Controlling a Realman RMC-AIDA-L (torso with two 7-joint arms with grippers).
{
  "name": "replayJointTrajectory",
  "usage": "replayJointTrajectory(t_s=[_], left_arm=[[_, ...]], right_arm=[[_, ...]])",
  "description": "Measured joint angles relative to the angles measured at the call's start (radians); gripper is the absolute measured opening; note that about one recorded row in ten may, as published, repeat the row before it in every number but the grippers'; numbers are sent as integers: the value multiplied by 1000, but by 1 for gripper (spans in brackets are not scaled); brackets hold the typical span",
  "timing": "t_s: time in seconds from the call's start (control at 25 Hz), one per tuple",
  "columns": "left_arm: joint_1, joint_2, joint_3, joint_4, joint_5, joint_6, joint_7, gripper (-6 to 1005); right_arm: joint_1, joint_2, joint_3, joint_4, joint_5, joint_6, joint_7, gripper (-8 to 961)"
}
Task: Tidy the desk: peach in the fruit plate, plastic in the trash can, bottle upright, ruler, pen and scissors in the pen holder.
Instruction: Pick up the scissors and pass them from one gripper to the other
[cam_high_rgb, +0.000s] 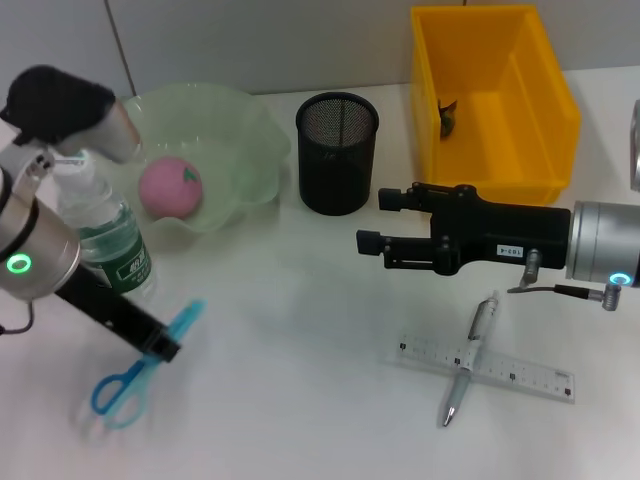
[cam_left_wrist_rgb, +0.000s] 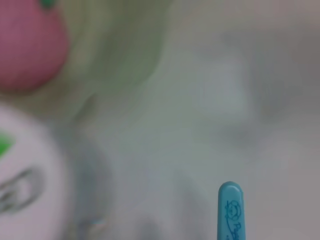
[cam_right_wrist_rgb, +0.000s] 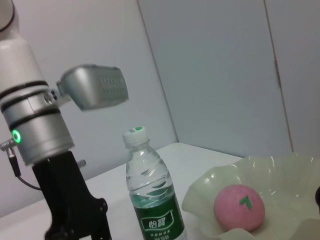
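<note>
Blue scissors (cam_high_rgb: 140, 365) seemingly pinched in the left pincer (cam_high_rgb: 160, 345); right pincer (cam_high_rgb: 385, 222) spread wide, empty; peach (cam_high_rgb: 170, 186) in fruit plate (cam_high_rgb: 235, 130).

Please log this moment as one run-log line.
left gripper: shut on scissors | right gripper: open, idle | peach: in plate | bottle: upright | pen, ruler: pending

Both arms look much the same — silver-grey metal wrist sections with a glowing ring light, green on the left and blue on the right, ending in boxy matte-black grippers. The right gripper (cam_high_rgb: 372, 220) has a small white label on its side and a thin black cable with a metal plug. The left gripper (cam_high_rgb: 160, 345) carries a grey camera pod.
</note>
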Motion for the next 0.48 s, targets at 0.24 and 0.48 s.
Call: replayJointTrajectory(t_s=[0.24, 0.48], left_arm=[[-2, 2, -147, 1, -200, 78, 97, 228], [17, 4, -285, -57, -384, 104, 180, 228]], right_arm=[[0, 0, 13, -1, 1, -9, 23, 757], [-5, -2, 57, 2, 2, -31, 33, 757]])
